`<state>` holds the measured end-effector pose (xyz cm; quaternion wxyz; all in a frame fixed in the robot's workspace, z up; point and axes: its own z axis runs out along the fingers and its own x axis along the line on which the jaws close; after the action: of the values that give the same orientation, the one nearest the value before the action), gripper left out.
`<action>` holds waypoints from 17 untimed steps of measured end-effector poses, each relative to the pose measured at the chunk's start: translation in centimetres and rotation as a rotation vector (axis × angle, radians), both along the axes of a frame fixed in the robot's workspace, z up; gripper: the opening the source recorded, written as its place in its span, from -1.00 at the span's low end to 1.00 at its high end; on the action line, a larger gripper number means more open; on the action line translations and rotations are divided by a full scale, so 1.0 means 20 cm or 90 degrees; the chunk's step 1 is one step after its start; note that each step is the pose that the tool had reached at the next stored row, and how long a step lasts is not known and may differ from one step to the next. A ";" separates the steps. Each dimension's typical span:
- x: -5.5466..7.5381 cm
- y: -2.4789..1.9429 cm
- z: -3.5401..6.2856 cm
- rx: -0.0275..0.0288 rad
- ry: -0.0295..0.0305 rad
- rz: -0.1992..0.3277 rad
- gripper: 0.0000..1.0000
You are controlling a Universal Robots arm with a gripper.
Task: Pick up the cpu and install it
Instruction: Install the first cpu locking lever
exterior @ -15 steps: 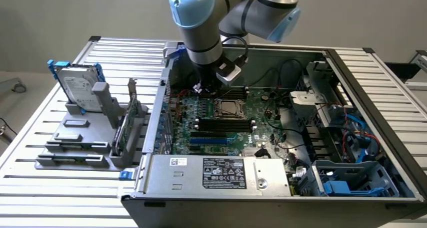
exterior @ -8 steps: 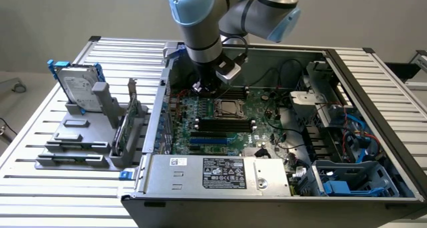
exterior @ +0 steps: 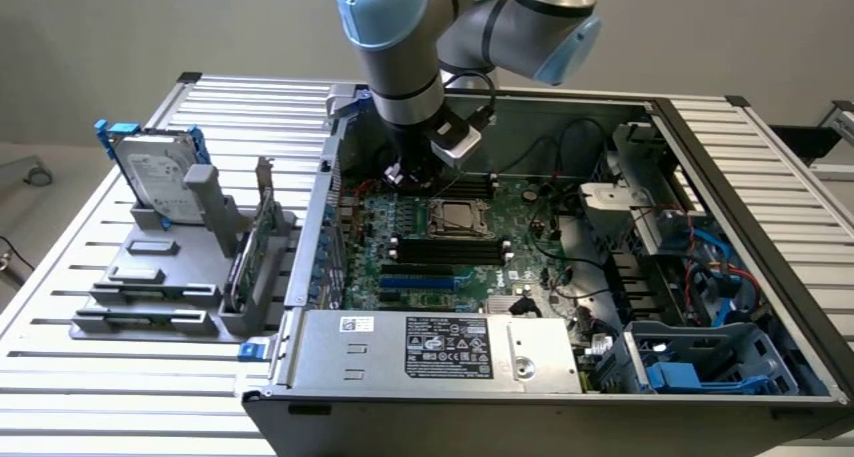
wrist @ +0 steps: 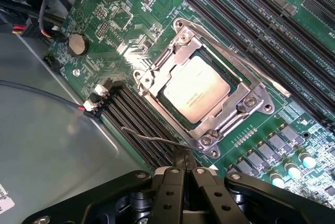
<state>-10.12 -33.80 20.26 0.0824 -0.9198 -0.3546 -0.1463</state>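
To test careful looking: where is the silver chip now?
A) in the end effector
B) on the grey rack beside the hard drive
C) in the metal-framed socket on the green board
C: the chip sits inside the socket, with the metal frame around its edges.

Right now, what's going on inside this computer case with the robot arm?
A robot arm reaches into the open grey computer case. The small square silver-topped cpu already sits in the dark metal-framed socket on the green motherboard. The gripper, its fingers shut, is right beside the socket, with the tips at the end of a thin wire lever; whether they pinch it is unclear.
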 end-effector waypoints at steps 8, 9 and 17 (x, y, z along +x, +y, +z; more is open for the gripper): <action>0.00 0.000 -0.006 -0.0011 -0.0001 0.000 -0.79; 0.00 0.000 -0.007 -0.0013 0.0000 0.000 -0.79; 0.01 0.000 -0.018 -0.0030 -0.0001 0.000 -0.79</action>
<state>-9.88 -33.79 19.89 0.0802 -0.9201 -0.3546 -0.1455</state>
